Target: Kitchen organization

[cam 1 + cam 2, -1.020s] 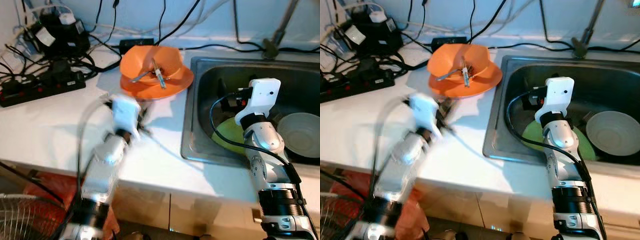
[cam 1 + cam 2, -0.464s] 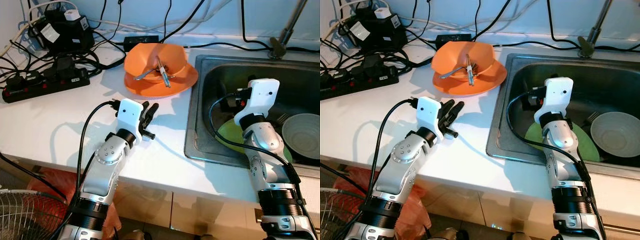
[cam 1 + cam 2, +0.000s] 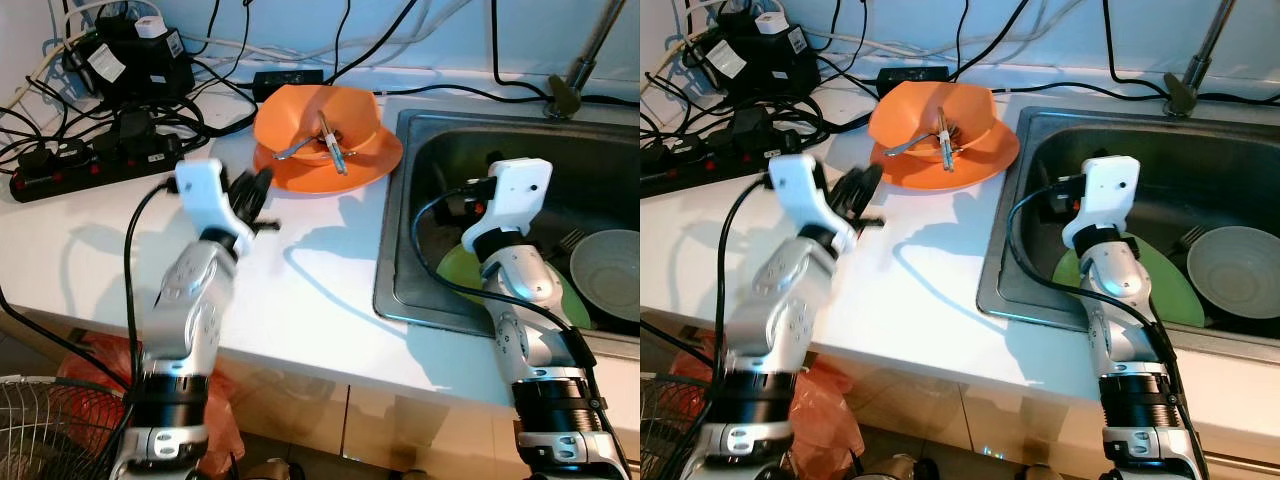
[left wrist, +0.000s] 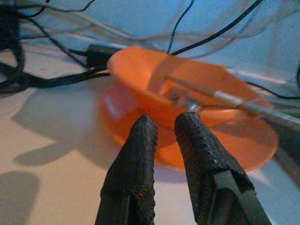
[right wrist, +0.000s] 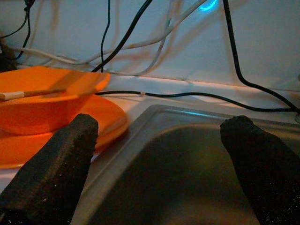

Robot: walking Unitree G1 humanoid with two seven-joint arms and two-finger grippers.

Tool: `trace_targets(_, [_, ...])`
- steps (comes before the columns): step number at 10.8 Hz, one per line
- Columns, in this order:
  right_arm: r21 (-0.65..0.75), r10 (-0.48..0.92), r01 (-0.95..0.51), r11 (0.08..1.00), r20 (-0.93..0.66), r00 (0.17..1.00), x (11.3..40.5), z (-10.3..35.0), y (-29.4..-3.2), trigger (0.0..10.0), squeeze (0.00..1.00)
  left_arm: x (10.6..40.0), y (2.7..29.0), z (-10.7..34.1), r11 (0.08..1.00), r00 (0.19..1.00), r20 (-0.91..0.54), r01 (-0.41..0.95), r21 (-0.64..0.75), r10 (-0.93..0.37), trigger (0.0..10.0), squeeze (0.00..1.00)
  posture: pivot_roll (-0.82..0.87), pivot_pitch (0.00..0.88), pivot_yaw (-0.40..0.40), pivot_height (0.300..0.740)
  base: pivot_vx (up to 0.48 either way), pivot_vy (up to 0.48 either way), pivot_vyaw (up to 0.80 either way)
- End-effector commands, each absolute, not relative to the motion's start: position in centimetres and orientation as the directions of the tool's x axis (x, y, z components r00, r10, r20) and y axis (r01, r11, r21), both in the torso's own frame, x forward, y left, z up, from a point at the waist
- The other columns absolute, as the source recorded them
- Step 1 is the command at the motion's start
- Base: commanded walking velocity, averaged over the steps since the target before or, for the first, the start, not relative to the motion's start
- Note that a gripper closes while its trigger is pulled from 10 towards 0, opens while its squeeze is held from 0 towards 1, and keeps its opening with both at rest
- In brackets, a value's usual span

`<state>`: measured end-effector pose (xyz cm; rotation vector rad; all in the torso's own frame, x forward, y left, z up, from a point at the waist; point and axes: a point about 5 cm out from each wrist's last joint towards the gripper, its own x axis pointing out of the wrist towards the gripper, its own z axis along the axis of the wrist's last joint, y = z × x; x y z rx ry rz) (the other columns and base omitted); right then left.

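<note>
Risking a shove rather than a grasp: closing in on the orange plastic bowl (image 3: 318, 118) with the left gripper (image 3: 252, 190) nearly shut, its two black fingers (image 4: 136, 154) showing just a narrow slit between them, too narrow to straddle the rim. Probably tipping the metal cutlery (image 3: 330, 140) out of the bowl if the rim gets nudged from the side, since the pieces are leaning loosely against the inner wall. Possibly sliding the wide orange plate (image 3: 375, 160) under the bowl toward the sink-side edge of the white counter (image 3: 310, 290), and over the lip into the stainless steel sink (image 3: 400, 270). Also risking a snag on the tangle of black cables and power strips (image 3: 95, 155) crowding the counter's back left corner, close beside the left arm.

Sitting toward the back edge of the counter, bowl stacked on plate, just beside the sink's rim. Hovering just beside the plate's near left rim, left gripper pointing straight at the stack, apart from it. Hanging over the sink's left part, right gripper (image 5: 159, 164) spread wide and holding nothing, above a green plate (image 3: 1165, 290) lying in the basin next to a pale grey bowl (image 3: 1235, 270); orange stack lying off to its left, beyond the sink rim.
</note>
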<state>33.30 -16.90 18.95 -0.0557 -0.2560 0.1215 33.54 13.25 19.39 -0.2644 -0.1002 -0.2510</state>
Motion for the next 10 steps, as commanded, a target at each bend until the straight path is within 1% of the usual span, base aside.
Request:
trace_targets(1, [-0.071,0.140,-0.126,0.989,0.242,0.960,33.1,18.9,-16.7,10.0,0.00,33.5,13.2,20.5,0.915,0.956,0.138,0.289,-0.280,-0.259,10.0,0.00,0.02,0.093,0.085,0.740,0.000,0.000,0.00])
trace_targets(2, [-0.070,0.143,-0.130,0.989,0.241,0.960,33.1,18.8,-16.6,10.0,0.00,33.5,13.2,20.5,0.903,0.952,0.116,0.307,-0.299,-0.285,10.0,0.00,0.03,0.088,0.088,0.740,0.000,0.000,0.00])
trace_targets(3, [-0.070,0.147,-0.134,0.989,0.241,0.959,33.1,18.7,-16.4,10.0,0.00,33.3,13.1,20.2,0.888,0.929,0.046,0.365,-0.280,-0.368,10.0,0.00,0.03,0.086,0.091,0.740,0.000,0.000,0.00])
trace_targets(4, [-0.069,0.148,-0.135,0.988,0.241,0.959,33.1,18.7,-16.4,10.0,0.00,33.2,13.1,20.2,0.886,0.917,0.033,0.392,-0.247,-0.397,10.0,0.34,0.03,0.086,0.091,0.740,0.000,0.000,0.00])
trace_targets(5, [-0.068,0.149,-0.136,0.988,0.240,0.959,33.1,18.7,-16.3,10.0,0.00,33.1,13.2,20.1,0.885,0.918,0.019,0.387,-0.261,-0.396,10.0,1.00,0.03,0.085,0.095,0.740,0.000,0.000,0.00])
trace_targets(6, [-0.067,0.149,-0.137,0.988,0.239,0.959,33.1,18.6,-16.2,10.0,0.00,33.1,13.7,19.7,0.883,0.932,-0.004,0.342,-0.320,-0.363,10.0,1.00,0.03,0.092,0.093,0.740,0.000,0.000,0.00])
trace_targets(8, [-0.068,0.148,-0.135,0.988,0.238,0.960,33.1,18.6,-16.3,10.0,0.00,33.1,13.9,19.7,0.879,0.937,-0.010,0.325,-0.348,-0.350,10.0,1.00,0.03,0.100,0.094,0.740,0.000,0.000,0.00])
trace_targets(10, [-0.069,0.139,-0.127,0.990,0.236,0.962,33.1,18.6,-16.5,10.0,0.00,33.5,14.4,20.3,0.846,0.944,0.005,0.299,-0.441,-0.331,10.0,1.00,0.03,0.107,0.097,0.740,0.000,0.000,0.00])
